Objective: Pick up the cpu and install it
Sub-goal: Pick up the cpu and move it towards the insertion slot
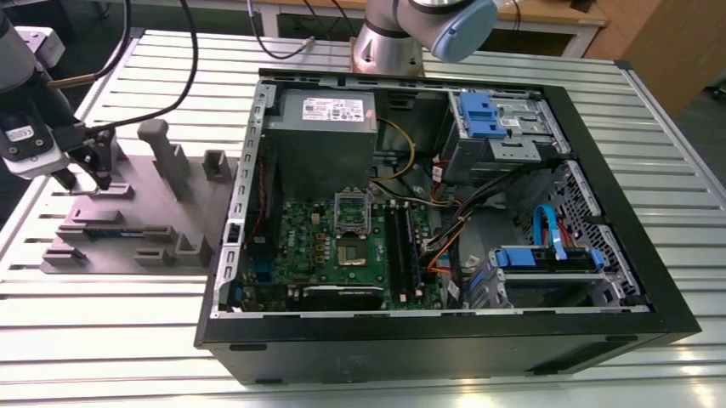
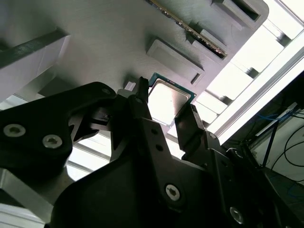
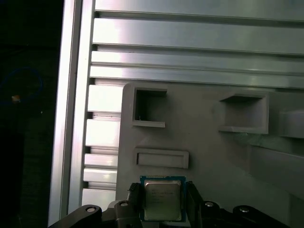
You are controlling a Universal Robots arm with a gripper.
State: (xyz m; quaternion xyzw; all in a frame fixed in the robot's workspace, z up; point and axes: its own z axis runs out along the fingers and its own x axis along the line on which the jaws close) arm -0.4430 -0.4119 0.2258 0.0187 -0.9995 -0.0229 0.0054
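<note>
The cpu, a small square chip with a silvery top and teal edge, is held above the edge of the grey holder block. My gripper straddles it, one dark finger against each of two opposite edges. The second wrist view shows the same grip: the cpu sits between the two fingertips of the gripper. In the exterior view the gripper stands low over the far corner of the holder block at the exterior view's left. The motherboard's socket lies bare inside the open computer case, its metal frame flipped up.
Upright posts and raised blocks stand on the holder block beside the gripper. A memory stick rests in one of its slots. Inside the case are a grey power supply, blue drive brackets and loose cables. The table is slatted metal.
</note>
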